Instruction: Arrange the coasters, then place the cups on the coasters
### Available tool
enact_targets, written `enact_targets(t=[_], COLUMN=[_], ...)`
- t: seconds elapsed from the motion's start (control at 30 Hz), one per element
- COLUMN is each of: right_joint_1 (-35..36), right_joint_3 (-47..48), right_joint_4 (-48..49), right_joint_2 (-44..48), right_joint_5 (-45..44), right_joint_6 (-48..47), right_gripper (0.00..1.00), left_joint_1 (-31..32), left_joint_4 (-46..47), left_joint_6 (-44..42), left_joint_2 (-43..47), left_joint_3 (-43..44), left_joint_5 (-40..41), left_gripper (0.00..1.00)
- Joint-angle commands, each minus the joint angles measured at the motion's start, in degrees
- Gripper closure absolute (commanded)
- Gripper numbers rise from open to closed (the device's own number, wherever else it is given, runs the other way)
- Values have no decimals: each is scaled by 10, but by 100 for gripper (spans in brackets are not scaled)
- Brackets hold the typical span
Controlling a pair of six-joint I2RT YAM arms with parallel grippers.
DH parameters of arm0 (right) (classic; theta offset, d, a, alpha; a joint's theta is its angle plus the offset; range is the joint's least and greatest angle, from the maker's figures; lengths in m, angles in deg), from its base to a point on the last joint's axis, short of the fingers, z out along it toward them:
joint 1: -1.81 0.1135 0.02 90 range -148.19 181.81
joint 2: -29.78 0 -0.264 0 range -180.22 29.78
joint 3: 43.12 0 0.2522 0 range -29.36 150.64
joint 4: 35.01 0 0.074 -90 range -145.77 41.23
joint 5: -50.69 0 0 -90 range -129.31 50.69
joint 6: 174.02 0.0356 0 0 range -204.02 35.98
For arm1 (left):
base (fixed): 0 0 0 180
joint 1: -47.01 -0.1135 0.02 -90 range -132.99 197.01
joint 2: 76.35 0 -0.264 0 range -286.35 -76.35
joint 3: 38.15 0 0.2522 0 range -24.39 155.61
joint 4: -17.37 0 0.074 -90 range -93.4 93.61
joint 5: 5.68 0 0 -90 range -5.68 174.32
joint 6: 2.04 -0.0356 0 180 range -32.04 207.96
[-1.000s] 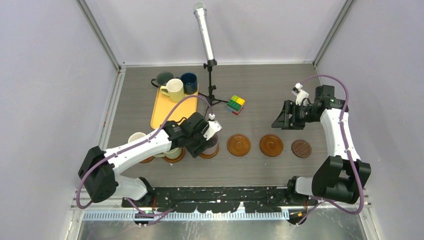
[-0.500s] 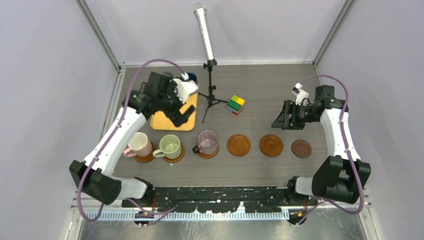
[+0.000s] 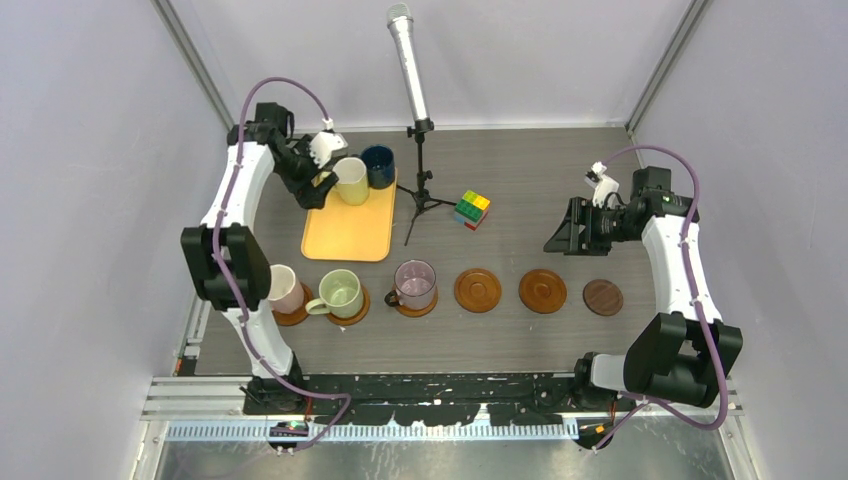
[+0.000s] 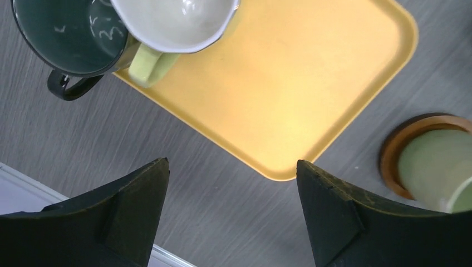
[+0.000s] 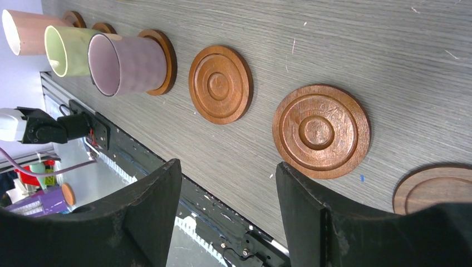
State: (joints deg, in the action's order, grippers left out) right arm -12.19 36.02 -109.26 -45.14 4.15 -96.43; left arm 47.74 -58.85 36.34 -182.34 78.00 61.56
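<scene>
L gripper (image 4: 232,166) gapes wide & empty by the tray's (image 4: 311,83) edge; cream-yellow mug (image 4: 172,22) and dark grey-green mug (image 4: 72,39) sit just beyond its tips, not between them. R gripper (image 5: 227,164) hangs part-open, holding nothing, w/ bare coasters (image 5: 220,83) past its tips.

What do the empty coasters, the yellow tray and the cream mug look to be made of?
The empty coasters: wood, apparently; visible grain, turned concentric rings, low satin sheen. The tray: probably plastic; even orange-yellow, smooth matte face, rounded moulded rim. The cream mug: likely glazed ceramic; glossy highlights on its white inside.
</scene>
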Motion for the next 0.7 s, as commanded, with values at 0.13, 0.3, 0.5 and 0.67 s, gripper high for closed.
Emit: enact_targets(t=[0.13,0.3,0.5,0.67], right_joint_1=[-2,-2,-2,-2], right_joint_3=[17,15,15,13], right_joint_4=[-4,-4,-5,-4], right_joint_2=[-1,-8,-14,-18], right_joint_5=[4,2,4,9], right_joint_6=[-9,-12,-12,-11], right_gripper=[32,32,32,32], left_joint_1=[-27,-27,-27,-24], left_joint_4=[58,82,113,133], left_joint_6=[-100,-120,-123,-118], left_joint_2=[-67,-104,-131,-139], left_joint_3=[49,65,72,64], left_joint_5=[-26,-28,-28,-31], left_gripper=[15,19,21,23])
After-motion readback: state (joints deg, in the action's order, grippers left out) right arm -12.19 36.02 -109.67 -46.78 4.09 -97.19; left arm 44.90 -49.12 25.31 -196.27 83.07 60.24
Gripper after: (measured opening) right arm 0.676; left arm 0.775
